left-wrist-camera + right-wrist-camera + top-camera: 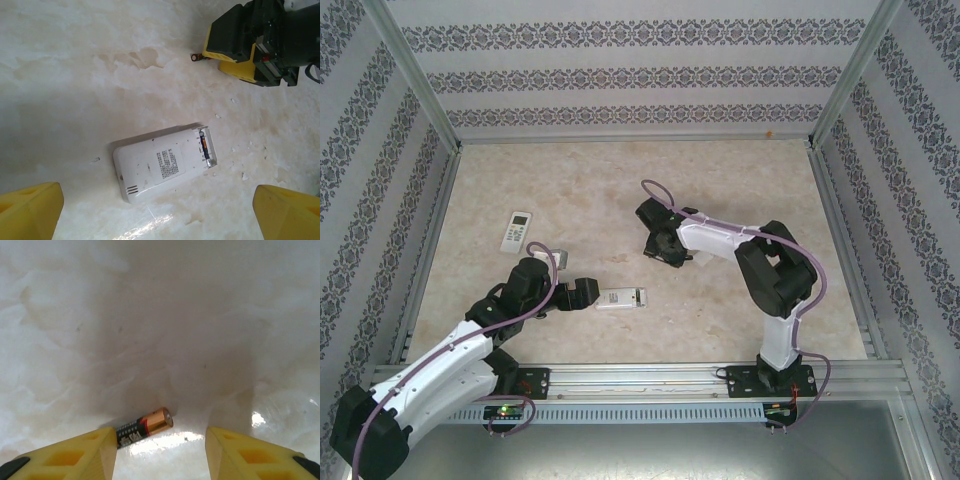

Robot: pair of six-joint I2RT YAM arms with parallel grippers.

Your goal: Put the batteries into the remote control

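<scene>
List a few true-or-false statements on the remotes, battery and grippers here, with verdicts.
1. The remote by the left gripper lies face down with its battery bay open. True.
2. The left gripper is clamped on that remote. False: its jaws stand wide open, clear of it.
3. A battery lies on the table between the right gripper's fingers. True.
4. The table holds one remote. False: a second remote lies farther back on the left.
</scene>
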